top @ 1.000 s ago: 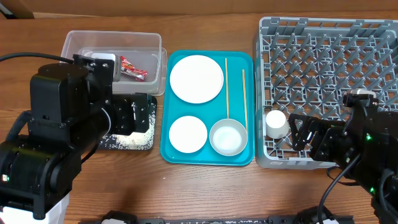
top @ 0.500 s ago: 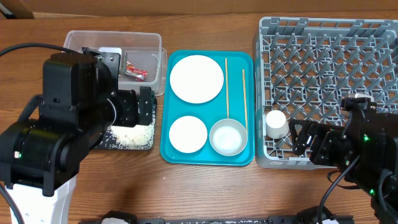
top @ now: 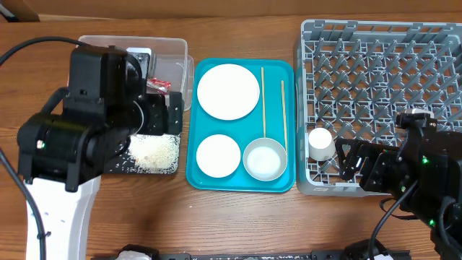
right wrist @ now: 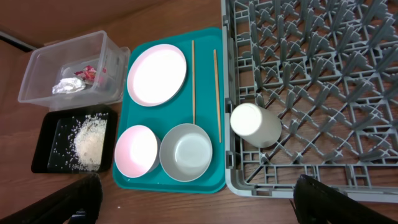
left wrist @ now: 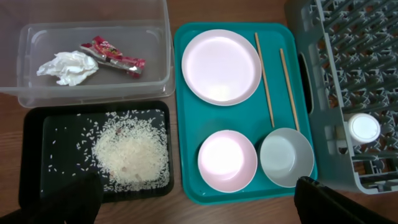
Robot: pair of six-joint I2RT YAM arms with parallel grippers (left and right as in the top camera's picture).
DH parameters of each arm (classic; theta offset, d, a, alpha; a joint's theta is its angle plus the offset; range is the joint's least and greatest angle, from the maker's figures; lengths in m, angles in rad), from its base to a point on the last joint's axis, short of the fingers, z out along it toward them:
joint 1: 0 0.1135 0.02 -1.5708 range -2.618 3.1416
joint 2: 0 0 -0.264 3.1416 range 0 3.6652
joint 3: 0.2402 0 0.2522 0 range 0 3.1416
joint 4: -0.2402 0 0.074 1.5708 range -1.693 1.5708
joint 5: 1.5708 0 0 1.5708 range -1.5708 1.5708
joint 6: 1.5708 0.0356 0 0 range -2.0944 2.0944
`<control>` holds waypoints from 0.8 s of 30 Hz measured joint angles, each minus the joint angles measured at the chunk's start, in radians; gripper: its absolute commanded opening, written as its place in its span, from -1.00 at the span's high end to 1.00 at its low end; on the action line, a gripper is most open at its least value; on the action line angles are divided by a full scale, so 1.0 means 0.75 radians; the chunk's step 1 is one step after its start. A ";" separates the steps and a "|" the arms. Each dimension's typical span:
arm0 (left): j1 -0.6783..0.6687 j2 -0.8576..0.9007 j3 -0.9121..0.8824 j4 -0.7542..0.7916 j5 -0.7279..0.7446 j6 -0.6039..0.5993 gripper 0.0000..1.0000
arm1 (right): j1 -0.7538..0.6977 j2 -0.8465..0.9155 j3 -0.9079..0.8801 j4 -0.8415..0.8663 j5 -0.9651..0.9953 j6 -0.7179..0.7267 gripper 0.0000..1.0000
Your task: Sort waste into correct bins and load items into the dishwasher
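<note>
Boxy black arms (trailing cables)

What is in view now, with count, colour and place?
clear tub: 1, transparent, far left
snack wrapper: 1, red-and-white, in clear tub
napkin: 1, white, in clear tub
black tray: 1, black, near left
rice: one heap, white, on black tray
teal tray: 1, teal, centre
large plate: 1, white, teal tray, far end
small dish: 1, white, teal tray
bowl: 1, pale grey, teal tray
chopsticks: 2, wooden, teal tray
dish rack: 1, grey, right
cup: 1, white, dish rack, near-left corner
table: 1, brown wood
left end effector: 1, black, open, left
right end effector: 1, black, open, over dish rack
</note>
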 measured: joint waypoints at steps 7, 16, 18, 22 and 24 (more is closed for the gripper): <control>-0.007 0.024 -0.016 -0.025 -0.010 0.001 -1.00 | 0.000 0.000 0.000 0.001 0.000 -0.001 -1.00; -0.009 -0.388 -0.436 0.664 -0.133 0.120 -1.00 | 0.000 0.000 -0.001 -0.001 0.001 -0.002 -1.00; -0.009 -0.558 -0.673 0.919 -0.136 0.155 -1.00 | 0.000 0.000 -0.001 -0.001 0.001 -0.003 -1.00; -0.007 -0.775 -1.013 1.174 -0.135 0.185 -1.00 | 0.000 0.000 -0.001 -0.001 0.000 -0.005 -1.00; 0.003 -0.874 -1.175 1.260 -0.135 0.193 -1.00 | 0.000 0.000 0.000 0.001 0.000 -0.005 -1.00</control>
